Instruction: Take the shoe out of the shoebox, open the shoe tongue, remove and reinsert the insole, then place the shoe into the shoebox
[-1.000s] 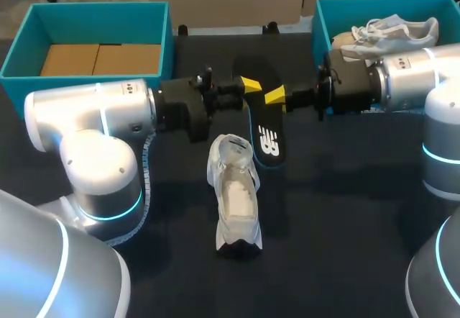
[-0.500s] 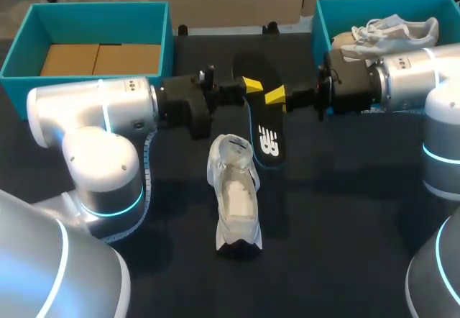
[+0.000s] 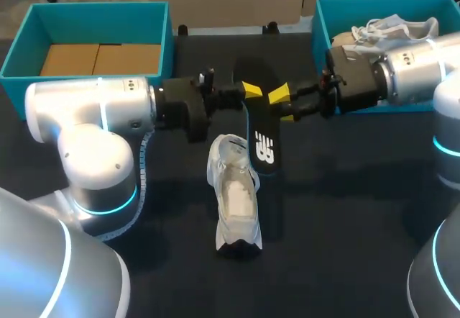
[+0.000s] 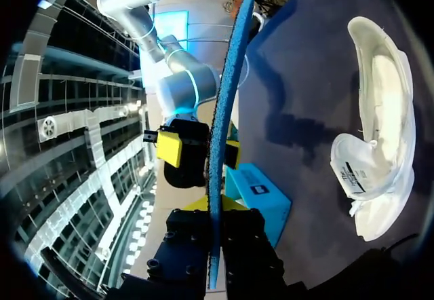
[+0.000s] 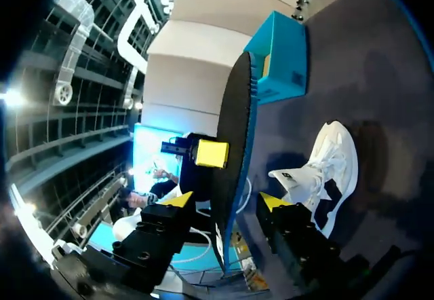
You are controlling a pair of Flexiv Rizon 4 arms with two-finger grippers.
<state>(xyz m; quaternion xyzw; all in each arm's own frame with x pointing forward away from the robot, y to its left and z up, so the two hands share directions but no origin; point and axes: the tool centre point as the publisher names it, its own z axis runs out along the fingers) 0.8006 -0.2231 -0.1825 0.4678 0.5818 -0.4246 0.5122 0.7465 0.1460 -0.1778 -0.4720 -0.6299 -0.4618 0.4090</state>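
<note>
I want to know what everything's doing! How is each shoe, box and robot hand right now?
insole: out of the shoe, held up off the table
left gripper: shut on the insole
right gripper: open, fingers either side of the insole
white shoe: on the table, tongue open, nothing inside
left box: open, no shoe in it
right box: open, other shoe inside

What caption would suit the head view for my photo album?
Left gripper holds a flat black insole, right gripper open around it, beside a white shoe.
</note>
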